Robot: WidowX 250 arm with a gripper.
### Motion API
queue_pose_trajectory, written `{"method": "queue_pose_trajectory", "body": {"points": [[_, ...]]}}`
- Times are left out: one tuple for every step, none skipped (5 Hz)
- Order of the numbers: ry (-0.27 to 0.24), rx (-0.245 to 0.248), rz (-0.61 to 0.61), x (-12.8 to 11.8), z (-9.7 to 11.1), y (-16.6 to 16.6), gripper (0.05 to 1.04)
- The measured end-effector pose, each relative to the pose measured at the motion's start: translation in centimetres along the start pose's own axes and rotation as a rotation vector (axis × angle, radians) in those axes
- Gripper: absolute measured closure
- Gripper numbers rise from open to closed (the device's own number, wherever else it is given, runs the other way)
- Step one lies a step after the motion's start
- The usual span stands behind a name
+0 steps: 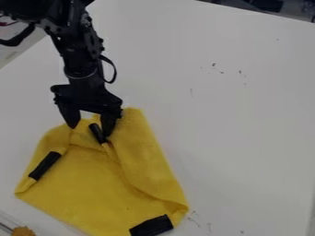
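White desk (240,120) across most of the scene, folks, with dark clutter (265,5) past its edge at the far right and small dark marks (214,66) scattered over the far part of the surface and again close to the near edge. Down from the far left comes the black arm (78,55), a black cable (109,69) looping out on its right side, and the claw (90,130) hangs right at the far end of a yellow cloth (98,184). And the claw is wide, its two fingers well apart, tips down at the fabric, nothing pinched between them!

Look at that cloth, lying on the left and near part of the desk, rumpled at its far end, with a long fold running down its right side to the near right corner. Three black patches on it: one short black strip (97,133) sits between the fingers, closer to the right one; a longer black strip (45,165) slants along the left edge; a broad black patch (151,226) lies at the near right. Over in the near left corner, a fuzzy orange-brown thing (24,231) just peeks into view!
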State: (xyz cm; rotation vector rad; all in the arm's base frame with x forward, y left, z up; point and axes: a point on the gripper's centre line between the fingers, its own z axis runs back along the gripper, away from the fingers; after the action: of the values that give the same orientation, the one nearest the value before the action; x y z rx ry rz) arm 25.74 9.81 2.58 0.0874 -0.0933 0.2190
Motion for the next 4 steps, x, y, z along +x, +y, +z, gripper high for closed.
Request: {"method": "queue_pose_trajectory", "body": {"points": [[0.009, -0.009, -0.025, 0.9, -0.4, -0.4, 0.089], [0.036, -0.015, -0.053, 1.6, -0.8, -0.9, 0.115], [0.042, -0.034, -0.052, 1.6, -1.4, -1.3, 0.307], [0.034, -0.041, -0.075, 1.8, -1.6, -1.4, 0.609]]}}
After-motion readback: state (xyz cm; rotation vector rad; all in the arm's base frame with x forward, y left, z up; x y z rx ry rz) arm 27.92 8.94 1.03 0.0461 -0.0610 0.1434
